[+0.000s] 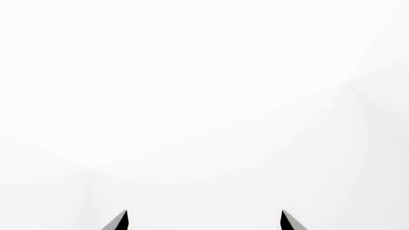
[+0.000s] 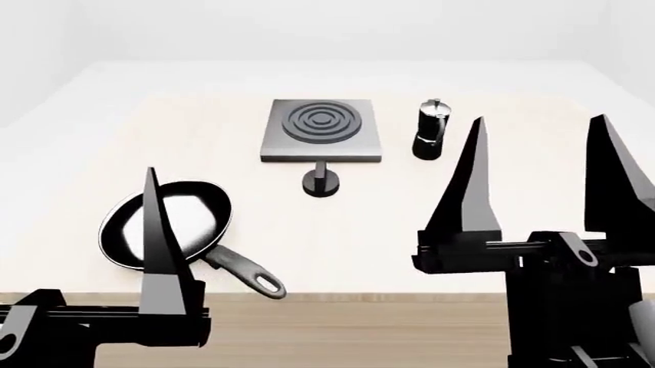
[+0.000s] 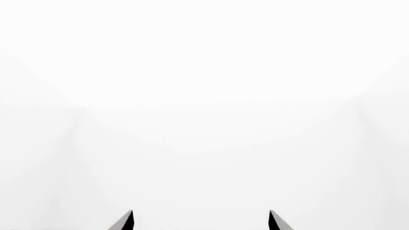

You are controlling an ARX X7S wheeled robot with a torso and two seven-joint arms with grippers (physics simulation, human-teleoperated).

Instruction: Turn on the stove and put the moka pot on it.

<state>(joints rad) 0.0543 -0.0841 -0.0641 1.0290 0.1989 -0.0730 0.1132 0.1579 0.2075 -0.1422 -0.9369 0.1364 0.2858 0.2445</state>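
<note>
Head view shows right gripper (image 2: 541, 157) spread wide and empty, left gripper (image 2: 153, 222) likewise parted per wrist view, both well short of moka pot (image 2: 431, 129) and stove (image 2: 322, 130).

Both hands, left hand (image 2: 153, 230) & right hand (image 2: 542, 169): matte black w/ long tapered pointed fingers, blocky bases.

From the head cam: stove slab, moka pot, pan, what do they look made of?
Stove: looks like brushed grey metal, matte sheen; the burner rings are darker, possibly cast iron.
Moka pot: black glossy lower body under a silvery faceted top, likely metal; the render leaves it open.
Pan: black rim and handle; the bright glare inside suggests a smooth, glossy coating.
</note>
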